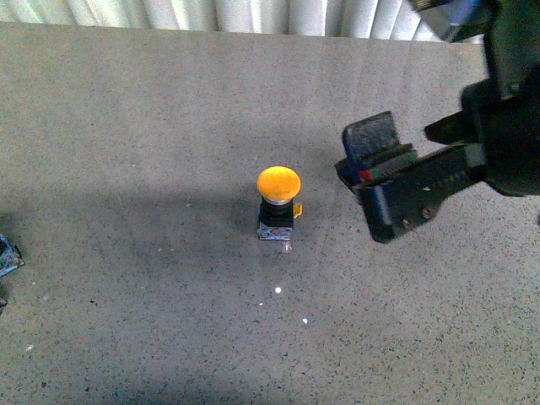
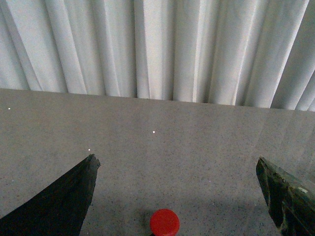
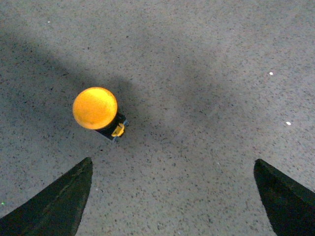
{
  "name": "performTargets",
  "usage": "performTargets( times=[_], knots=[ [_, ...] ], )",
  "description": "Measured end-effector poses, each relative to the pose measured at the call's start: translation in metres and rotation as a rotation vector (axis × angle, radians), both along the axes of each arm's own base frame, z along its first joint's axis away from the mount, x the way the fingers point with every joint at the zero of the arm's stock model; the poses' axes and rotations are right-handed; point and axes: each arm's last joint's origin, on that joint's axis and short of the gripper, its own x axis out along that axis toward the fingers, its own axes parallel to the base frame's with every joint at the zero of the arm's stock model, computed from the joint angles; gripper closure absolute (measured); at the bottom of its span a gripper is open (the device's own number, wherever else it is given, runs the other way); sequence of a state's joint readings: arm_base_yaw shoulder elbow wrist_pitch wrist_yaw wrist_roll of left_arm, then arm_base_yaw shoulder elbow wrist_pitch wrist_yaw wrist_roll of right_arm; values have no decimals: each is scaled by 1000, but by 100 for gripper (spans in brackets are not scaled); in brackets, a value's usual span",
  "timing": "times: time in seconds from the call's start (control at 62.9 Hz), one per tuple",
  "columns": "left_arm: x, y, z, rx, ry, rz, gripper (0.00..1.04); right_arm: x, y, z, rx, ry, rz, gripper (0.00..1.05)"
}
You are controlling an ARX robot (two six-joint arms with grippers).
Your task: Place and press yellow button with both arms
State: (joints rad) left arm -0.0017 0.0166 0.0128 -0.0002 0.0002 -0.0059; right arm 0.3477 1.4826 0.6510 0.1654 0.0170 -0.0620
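**Button alone at mid-table, both pincers spread wide**

From my seat the yellow button [image 1: 278, 195] stands upright on the grey speckled table [image 1: 126, 126], about the middle of the front view. Bare surface lies all round it. Its little yellow tab sticks out on the side facing my right gripper [image 1: 361, 181].

That gripper comes in from the right, near the button but apart from it and touching nothing. Its jaws are spread, with a grey pad on the farther finger [image 1: 372, 137]. In the right wrist view the two dark fingers sit at opposite corners with the button off beyond one of them, not between them.

The left gripper [image 2: 174, 199] shows only in its own wrist view, likewise spread wide and holding nothing. It faces the table's far edge, where the white pleated curtain [image 2: 157, 49] hangs. A red round cap [image 2: 164, 222] sits on the table between those fingers, cut by the frame edge; I cannot tell what it belongs to.

A small blue object [image 1: 7, 256] pokes in at the left border of the front view, well away from the button.

The button's base is too blurred for me to read any marking
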Motion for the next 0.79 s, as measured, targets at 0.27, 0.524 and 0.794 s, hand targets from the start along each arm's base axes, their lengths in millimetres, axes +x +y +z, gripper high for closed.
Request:
performTargets(
  times=[0.27,0.524,0.794],
  knots=[
    [0,0,0,0,0,0,9,21,34,-8,17,41,37,63],
    [0,0,0,0,0,0,9,30,51,-14,55,94,61,103],
    [0,0,0,0,0,0,9,36,62,-22,62,129,68,103]
  ],
)
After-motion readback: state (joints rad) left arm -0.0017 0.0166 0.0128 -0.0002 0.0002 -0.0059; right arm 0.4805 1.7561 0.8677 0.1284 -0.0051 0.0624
